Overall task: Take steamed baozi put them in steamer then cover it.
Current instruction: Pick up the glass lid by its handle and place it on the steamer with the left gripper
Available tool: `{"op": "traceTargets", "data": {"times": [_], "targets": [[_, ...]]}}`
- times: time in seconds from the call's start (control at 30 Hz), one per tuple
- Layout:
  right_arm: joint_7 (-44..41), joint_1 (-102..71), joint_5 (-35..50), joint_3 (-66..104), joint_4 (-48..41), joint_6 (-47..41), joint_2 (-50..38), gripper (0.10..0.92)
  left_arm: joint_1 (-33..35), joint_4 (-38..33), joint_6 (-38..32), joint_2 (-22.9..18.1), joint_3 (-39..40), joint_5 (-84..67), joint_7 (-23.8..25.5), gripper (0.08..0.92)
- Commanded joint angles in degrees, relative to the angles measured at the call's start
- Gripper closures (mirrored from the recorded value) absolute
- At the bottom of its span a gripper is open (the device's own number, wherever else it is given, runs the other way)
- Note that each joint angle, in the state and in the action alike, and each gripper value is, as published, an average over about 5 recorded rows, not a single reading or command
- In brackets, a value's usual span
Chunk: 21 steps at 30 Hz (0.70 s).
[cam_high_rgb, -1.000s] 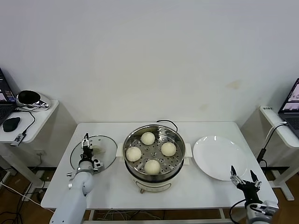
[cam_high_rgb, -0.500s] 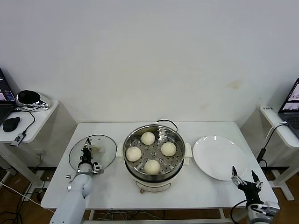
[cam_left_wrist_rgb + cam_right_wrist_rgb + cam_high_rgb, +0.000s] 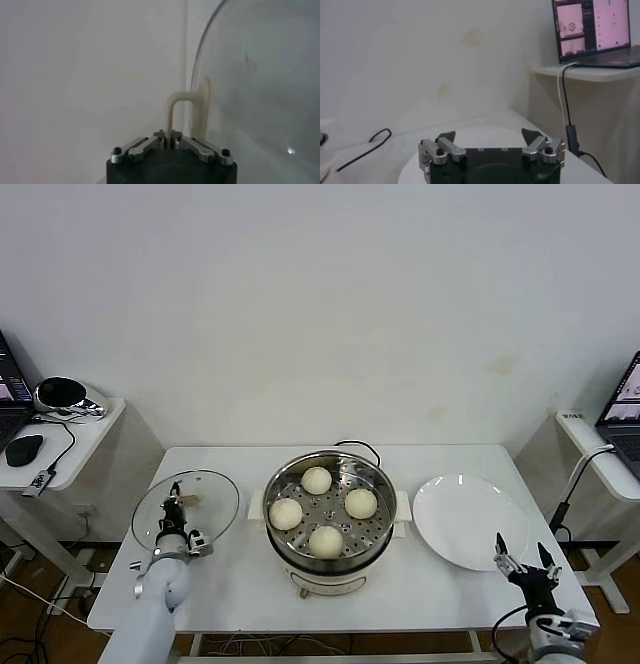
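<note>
Several cream-white baozi (image 3: 317,480) sit on the perforated tray inside the shiny steel steamer (image 3: 331,519) at the table's middle. My left gripper (image 3: 175,502) is shut on the cream handle (image 3: 176,115) of the clear glass lid (image 3: 186,510), which is tilted up to the steamer's left. The lid's glass (image 3: 260,75) fills much of the left wrist view. My right gripper (image 3: 522,558) is open and empty near the table's front right corner; it also shows in the right wrist view (image 3: 489,137).
A flat white plate (image 3: 470,521) lies right of the steamer, just beyond my right gripper. The steamer's black cord (image 3: 362,447) runs behind the pot. Side desks with a laptop (image 3: 592,30) and a mouse (image 3: 24,449) flank the table.
My left gripper has tilted the glass lid up by its handle, moving it slightly left. The right arm has barely moved.
</note>
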Motion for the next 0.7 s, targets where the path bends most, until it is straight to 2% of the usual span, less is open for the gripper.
{"op": "traceTargets", "data": {"times": [0.03,0.2,0.33,0.53,0.7], "targets": [[0.1,0.8,0.8,0.0,0.5,-0.2,0.1,0.203,9.6,-24.4,10.2,2.1,-3.3,-6.5,8.7,0.862],[0.4,2.1,0.8,-0.1,0.0,-0.6,0.4,0.203,14.5,-36.6,17.5,4.4,-6.0,-5.3,14.8,0.862],[0.5,2.6,-0.1,-0.4,0.4,-0.5,0.9,0.203,17.2,-45.3,22.2,4.5,-7.1,-1.4,20.0,0.862],[0.5,2.6,-2.7,-0.6,0.9,0.0,1.2,0.203,18.3,-57.0,27.5,1.9,-3.2,8.0,28.8,0.862],[0.6,3.0,-5.4,-0.3,0.1,0.6,1.8,0.203,18.3,-60.2,29.0,-1.9,2.9,12.7,29.9,0.862]]}}
